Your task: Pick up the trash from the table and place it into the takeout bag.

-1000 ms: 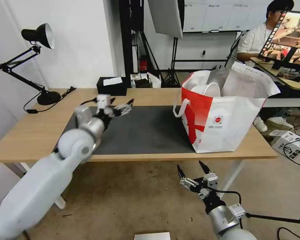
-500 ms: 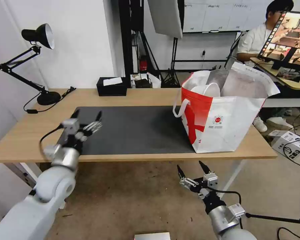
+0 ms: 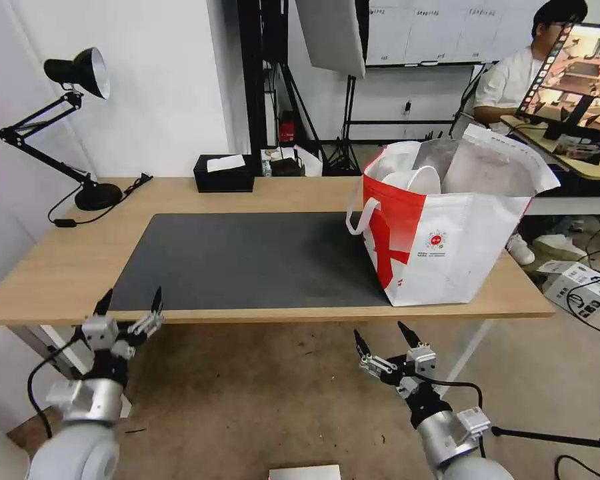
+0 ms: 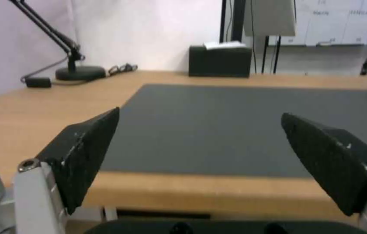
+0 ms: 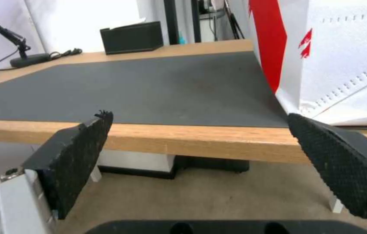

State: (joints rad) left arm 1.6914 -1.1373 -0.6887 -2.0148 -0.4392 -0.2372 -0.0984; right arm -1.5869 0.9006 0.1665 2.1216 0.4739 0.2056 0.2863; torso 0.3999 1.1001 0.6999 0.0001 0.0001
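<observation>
One boxy white-and-red takeout bag (image 3: 450, 230), foil-lined, is seen standing on the right end of the light-wood surface (image 3: 60, 267), overlapping one flat dark grey mat (image 3: 253, 260). Two grippers, left gripper (image 3: 128, 306) and right gripper (image 3: 382, 338), are held below the front edge, black pointed fingers (image 4: 84, 152) spread, nothing between them.

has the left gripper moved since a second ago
Yes. The left gripper, open, has pulled back from over the dark mat to below the table's near edge, toward the robot.
</observation>
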